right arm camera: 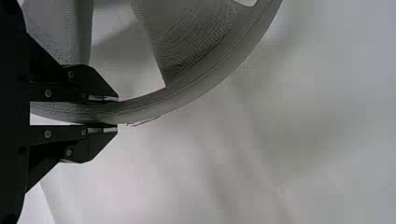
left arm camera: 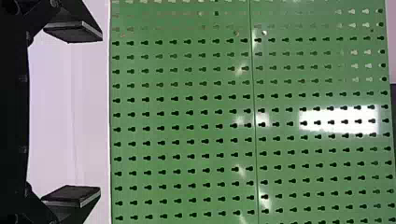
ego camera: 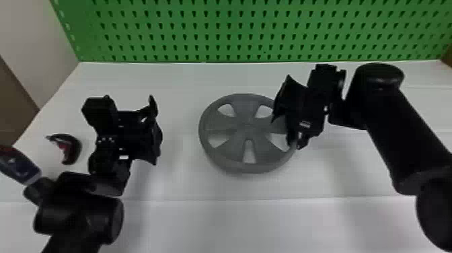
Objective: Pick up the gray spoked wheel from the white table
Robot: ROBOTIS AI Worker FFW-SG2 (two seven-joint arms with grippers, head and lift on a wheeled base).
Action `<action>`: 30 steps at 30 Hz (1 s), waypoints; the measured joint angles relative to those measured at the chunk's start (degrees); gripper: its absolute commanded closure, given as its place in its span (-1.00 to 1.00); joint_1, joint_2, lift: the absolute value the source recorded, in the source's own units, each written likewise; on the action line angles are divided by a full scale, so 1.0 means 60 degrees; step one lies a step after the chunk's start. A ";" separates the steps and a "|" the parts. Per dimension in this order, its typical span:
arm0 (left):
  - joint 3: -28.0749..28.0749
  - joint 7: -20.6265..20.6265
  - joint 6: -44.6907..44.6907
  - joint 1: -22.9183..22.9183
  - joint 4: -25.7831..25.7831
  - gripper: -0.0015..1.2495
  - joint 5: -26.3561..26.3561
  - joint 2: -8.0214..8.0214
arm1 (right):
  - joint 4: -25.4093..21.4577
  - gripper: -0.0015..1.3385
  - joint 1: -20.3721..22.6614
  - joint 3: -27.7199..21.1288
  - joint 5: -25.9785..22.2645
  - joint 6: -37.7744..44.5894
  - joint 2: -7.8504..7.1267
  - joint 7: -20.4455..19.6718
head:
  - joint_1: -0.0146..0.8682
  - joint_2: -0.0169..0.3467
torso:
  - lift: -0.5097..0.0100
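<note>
Wheel [ego camera: 247,124], the round gray spoked plastic-looking one, is at the white flat table [ego camera: 181,185], rim pinched by the black two-fingered right gripper [right arm camera: 117,113]. Can't tell if it's off the surface. Imo the lift wants a firm pinch and a slow, level rise, cos a one-sided hold could let it tip. Black flat-fingered left gripper [left arm camera: 100,113] is spread wide and empty, might help steady it. Count: 1 wheel, 2 grippers, 1 table, 1 green perforated pegboard [ego camera: 235,20], 1 curved red-and-black piece [ego camera: 75,148], 1 red-and-blue thing [ego camera: 20,166], no clue what
</note>
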 measured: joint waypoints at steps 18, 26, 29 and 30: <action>0.0003 0.0000 0.0000 0.0003 0.0000 -0.80 0.0006 0.0000 | -0.0130 0.53 0.0002 0.0003 0.0016 0.0023 -0.0098 -0.0002 | 0.86 -0.66 | 0.58; 0.0007 0.0000 0.0000 0.0001 0.0000 -0.80 0.0038 0.0000 | -0.1600 0.53 0.0368 -0.0320 0.2117 -0.0052 -0.0022 0.0843 | 0.86 -0.66 | 0.58; 0.0022 0.0000 0.0000 0.0007 0.0000 -0.80 0.0054 0.0000 | -0.2160 0.53 0.0589 -0.0473 0.2863 -0.0129 0.0004 0.1475 | 0.86 -0.66 | 0.58; 0.0030 0.0000 -0.0002 0.0010 0.0000 -0.80 0.0067 0.0000 | -0.2449 0.53 0.0717 -0.0508 0.3188 -0.0217 0.0008 0.1781 | 0.86 -0.66 | 0.58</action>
